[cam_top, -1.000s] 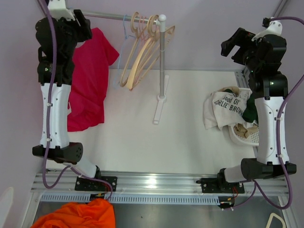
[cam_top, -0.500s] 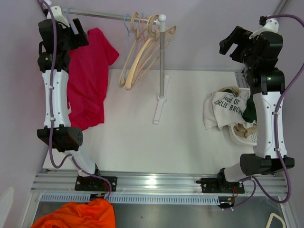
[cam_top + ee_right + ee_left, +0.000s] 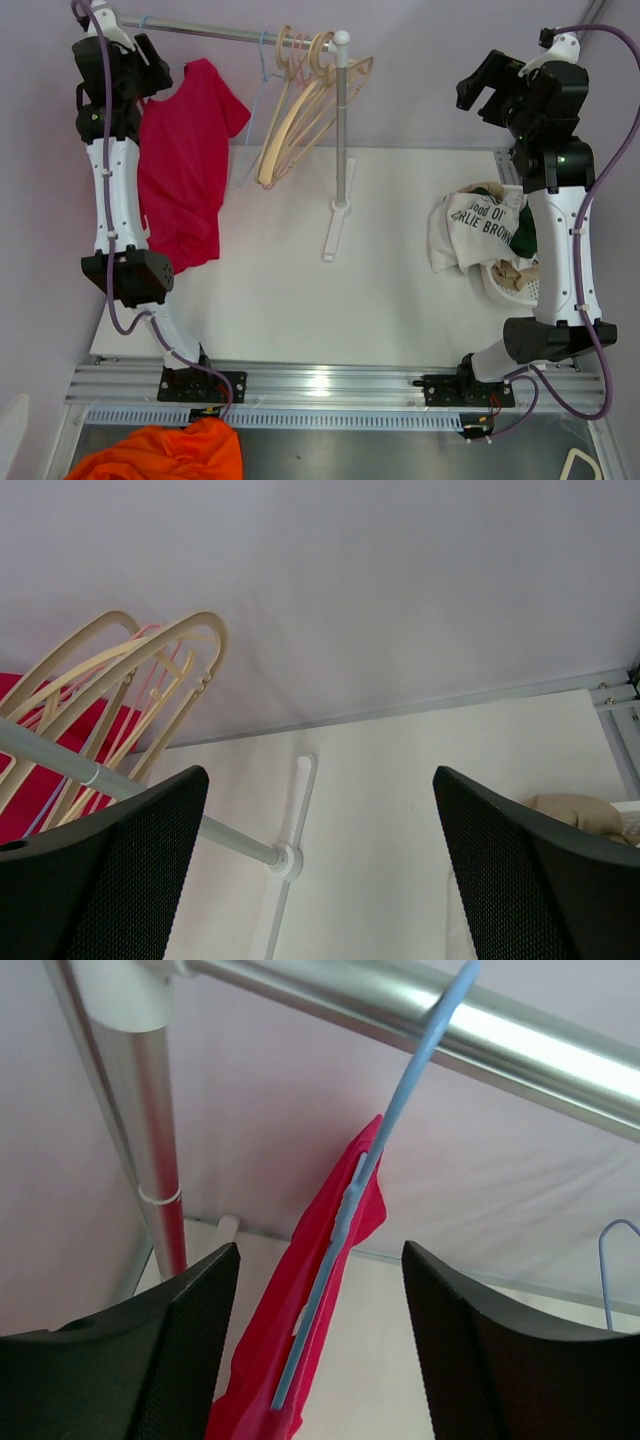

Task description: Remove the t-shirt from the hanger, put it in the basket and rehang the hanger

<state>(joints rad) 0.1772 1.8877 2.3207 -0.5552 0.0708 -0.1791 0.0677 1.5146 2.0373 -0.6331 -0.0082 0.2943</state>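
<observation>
Soft red t-shirt (image 3: 185, 170), limp and creased, draped on a thin blue plastic hanger (image 3: 350, 1210), hooked over the shiny round metal rail (image 3: 420, 1010) at far left. Left gripper (image 3: 318, 1260) raised beside it, jaws spread, black textured fingers (image 3: 190, 1340) flanking hanger and cloth without touching. Curved pale wooden hangers (image 3: 300, 110) bunched by the upright post (image 3: 343, 130). Right gripper (image 3: 320, 780) held high, jaws spread on nothing. Matte white table (image 3: 300, 300), crumpled printed cream garment (image 3: 470, 225) over a basket (image 3: 500, 290), plain lilac walls.
</observation>
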